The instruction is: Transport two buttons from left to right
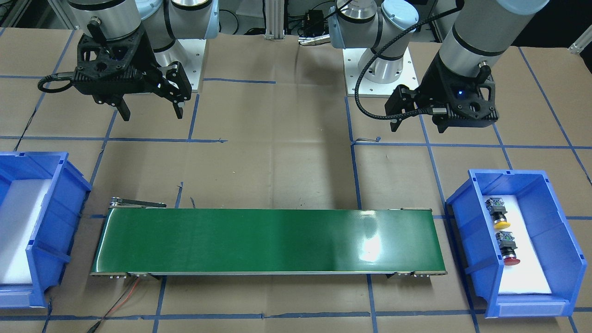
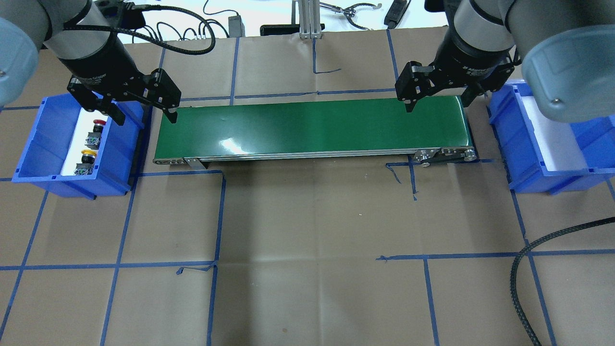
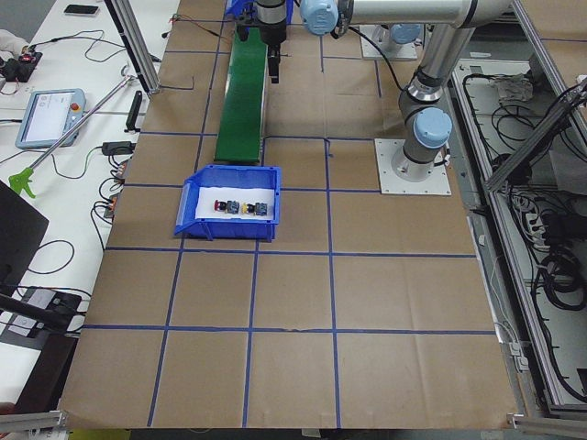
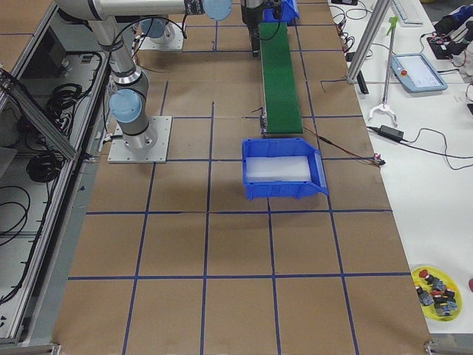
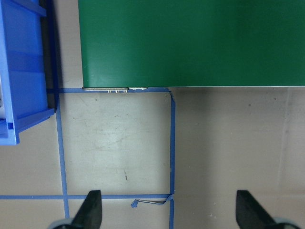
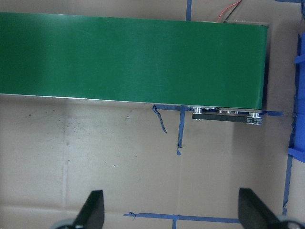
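Two buttons lie in the left blue bin on white foam: a yellow-capped one and a red-capped one. They also show in the front view, yellow and red, and small in the left side view. My left gripper is open and empty, hovering over the paper beside the belt, near its left end. My right gripper is open and empty over the paper beside the belt, near its right end. Both wrist views show spread fingertips above brown paper.
A green conveyor belt runs between the bins. The right blue bin holds only white foam. Blue tape lines grid the paper-covered table. A black cable lies at the near right. A yellow dish of parts sits on a side table.
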Motion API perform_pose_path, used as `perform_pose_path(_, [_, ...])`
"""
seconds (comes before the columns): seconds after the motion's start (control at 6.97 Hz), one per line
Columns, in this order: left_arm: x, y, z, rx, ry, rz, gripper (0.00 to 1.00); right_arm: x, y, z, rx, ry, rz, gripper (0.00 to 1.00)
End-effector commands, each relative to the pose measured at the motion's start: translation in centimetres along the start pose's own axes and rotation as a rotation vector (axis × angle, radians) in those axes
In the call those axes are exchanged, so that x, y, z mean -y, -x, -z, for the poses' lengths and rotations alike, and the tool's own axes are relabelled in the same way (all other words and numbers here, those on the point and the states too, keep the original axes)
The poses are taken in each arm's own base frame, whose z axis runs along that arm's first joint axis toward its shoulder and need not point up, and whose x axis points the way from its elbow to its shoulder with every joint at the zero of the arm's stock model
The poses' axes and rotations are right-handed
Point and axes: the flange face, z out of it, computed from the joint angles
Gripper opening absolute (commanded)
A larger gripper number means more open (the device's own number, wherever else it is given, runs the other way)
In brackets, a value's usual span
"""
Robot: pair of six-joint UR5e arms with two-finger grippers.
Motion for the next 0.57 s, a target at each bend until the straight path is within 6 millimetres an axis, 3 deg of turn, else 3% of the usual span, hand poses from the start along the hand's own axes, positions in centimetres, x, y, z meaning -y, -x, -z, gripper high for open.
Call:
perform_pose_path(0.0, [1.0, 0.6, -1.0, -0.003, 0.012, 0.002, 1.0, 0.0, 0.0, -0.1, -0.001, 0.002, 0.0, 1.0])
perform_pose_path(0.14, [1.6, 2.4, -0.9, -0.003, -0.003, -0.02, 1.0, 0.0, 0.0, -0.2, 0.001, 0.004, 0.001, 1.0])
perform_pose_path(0.43, [2.5, 13.4, -1.0, -0.012, -0.006, 0.04, 1.0, -0.1, 0.0, -0.2, 0.001, 0.004, 0.0, 1.0])
